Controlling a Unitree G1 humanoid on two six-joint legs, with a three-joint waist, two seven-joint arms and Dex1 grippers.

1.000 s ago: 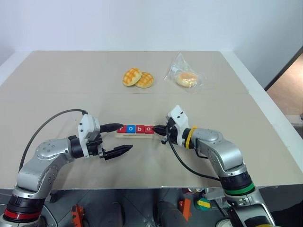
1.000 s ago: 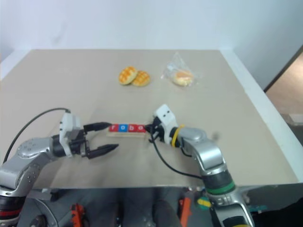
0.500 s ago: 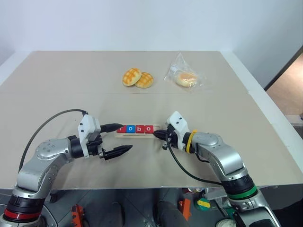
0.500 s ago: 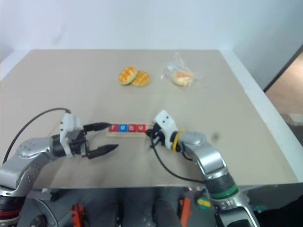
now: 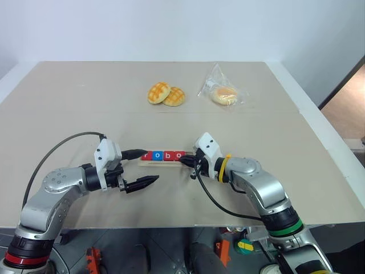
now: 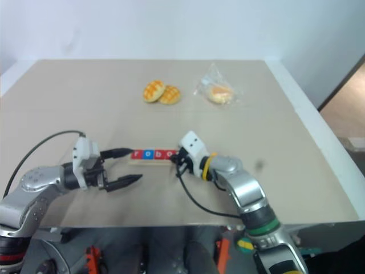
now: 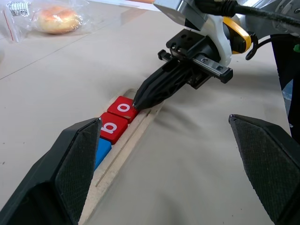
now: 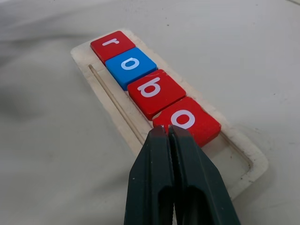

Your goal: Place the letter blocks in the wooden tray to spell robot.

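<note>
Right pincer: we see the right pincer (image 8: pixel 168 140) pressed closed with nothing between its fingers, its tips at the near edge of the last red o block (image 8: pixel 186 121).
Right arm pose: we see it reach in from the right, bent at the elbow, wrist angled down and toward the left.
Left pincer: our left pincer (image 5: pixel 145 166) is spread wide and empty, one finger by the tray's left end, the other nearer us over the tabletop (image 5: pixel 68 97).
Left arm pose: we hold it level, pointing right.
Letter blocks: we read r (image 8: pixel 113 43), o (image 8: pixel 130 63), b (image 8: pixel 156 91), o, lying flat in a touching row.
Wooden tray: the wooden tray (image 8: pixel 115 112) lies mid-tabletop, its right end bare.
Beyond: two buns (image 5: pixel 166 94) and a bagged bun (image 5: pixel 222 91) lie well apart, farther back.
</note>
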